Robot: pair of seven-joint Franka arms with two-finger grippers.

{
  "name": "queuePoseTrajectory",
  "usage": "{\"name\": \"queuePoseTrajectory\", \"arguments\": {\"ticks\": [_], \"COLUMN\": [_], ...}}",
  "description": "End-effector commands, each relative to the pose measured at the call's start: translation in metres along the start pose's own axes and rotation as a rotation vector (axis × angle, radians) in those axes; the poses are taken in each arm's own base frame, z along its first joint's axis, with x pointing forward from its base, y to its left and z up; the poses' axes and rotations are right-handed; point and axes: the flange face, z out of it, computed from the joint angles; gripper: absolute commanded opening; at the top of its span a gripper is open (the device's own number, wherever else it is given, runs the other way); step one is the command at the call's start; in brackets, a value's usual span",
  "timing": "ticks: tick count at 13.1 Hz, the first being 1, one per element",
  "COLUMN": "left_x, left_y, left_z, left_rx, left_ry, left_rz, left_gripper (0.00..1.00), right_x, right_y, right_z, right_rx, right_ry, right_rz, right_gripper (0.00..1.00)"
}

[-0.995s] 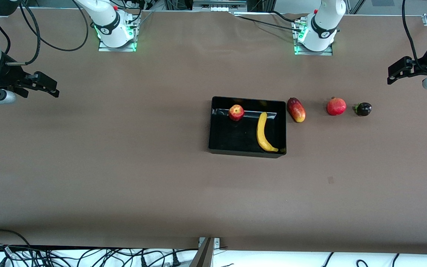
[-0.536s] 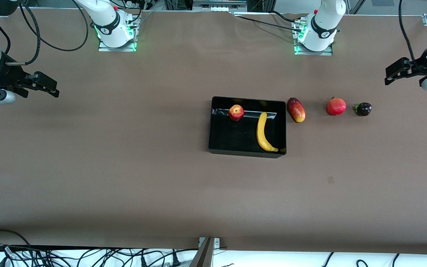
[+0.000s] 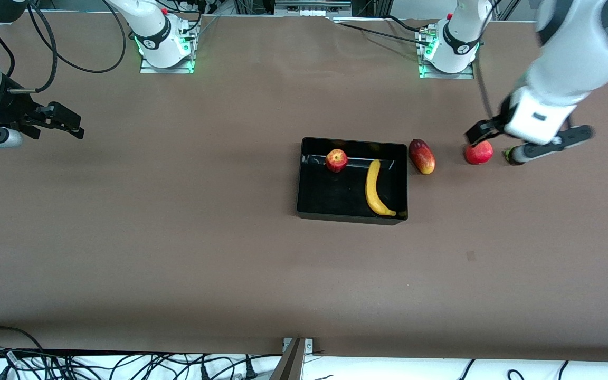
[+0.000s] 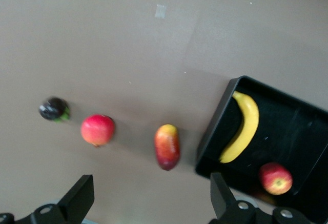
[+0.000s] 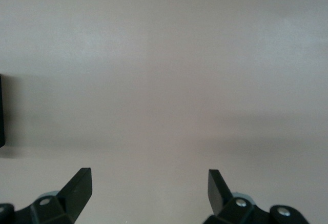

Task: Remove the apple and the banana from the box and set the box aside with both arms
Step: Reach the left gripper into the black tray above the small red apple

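Likely robotics lab, bolted arm bases (image 3: 164,50), cables (image 3: 124,364)

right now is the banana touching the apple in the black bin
Apart. The front view shows bare black floor of the bin between the apple and the banana; the left wrist view shows the same gap.

We held our left gripper (image 3: 481,132) aloft with fingers (image 4: 82,196) spread wide, pointing almost straight down; our right gripper (image 3: 66,124) waited, fingers (image 5: 79,185) apart.

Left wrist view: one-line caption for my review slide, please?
Open left tool above table; apple and banana lie in the black box.
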Motion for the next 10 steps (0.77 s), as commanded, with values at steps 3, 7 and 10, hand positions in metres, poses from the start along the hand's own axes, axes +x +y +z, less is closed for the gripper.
{"name": "queuePoseTrajectory", "arguments": {"ticks": [3,7,10], "left_x": [-0.026,-0.060,-0.080], "left_y": [0.097,0.168,0.205], "left_z": [0.081,0.153,0.204], "left_rx": [-0.012,-0.026,-0.050], "left_ry": [-0.095,-0.132,-0.152], "left_rz": [-0.156,-0.210,-0.244], "left_gripper": [1.00,1.00,1.00], "right_x": [0.001,0.001,0.002], "right_y": [0.002,0.002,0.002], "right_z": [-0.004,-0.004,-0.005], "right_rx": [0.004,0.005,0.005], "right_ry": [0.003,0.003,0.006], "right_rz": [0.006,0.006,0.006], "right_gripper": [1.00,1.00,1.00]}}
